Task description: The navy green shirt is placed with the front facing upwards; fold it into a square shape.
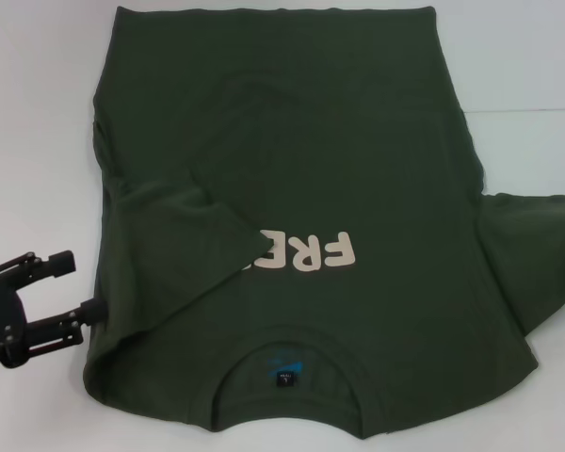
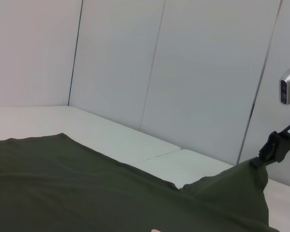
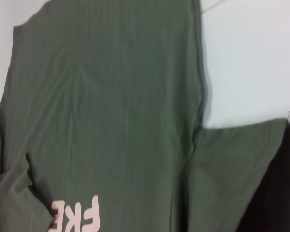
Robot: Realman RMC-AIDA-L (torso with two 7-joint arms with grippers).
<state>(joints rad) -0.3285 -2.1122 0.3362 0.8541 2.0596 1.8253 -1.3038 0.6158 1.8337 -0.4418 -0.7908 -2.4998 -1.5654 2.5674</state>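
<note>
- Head view is showing the navy green shirt point(image 1: 358, 160) lying on the white bench point(image 1: 38, 113), left side folded inward.
- Left claw point(image 1: 73, 287) is sitting spread beside the fold.
- Right claw is lifting the right sleeve; fingers unclear.
- Dragging could be undoing the fold.

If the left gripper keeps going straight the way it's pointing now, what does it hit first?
Most likely the navy green shirt. The left gripper points right in the head view, jaws open, at the folded-over left edge. Height above the table is unclear.
</note>
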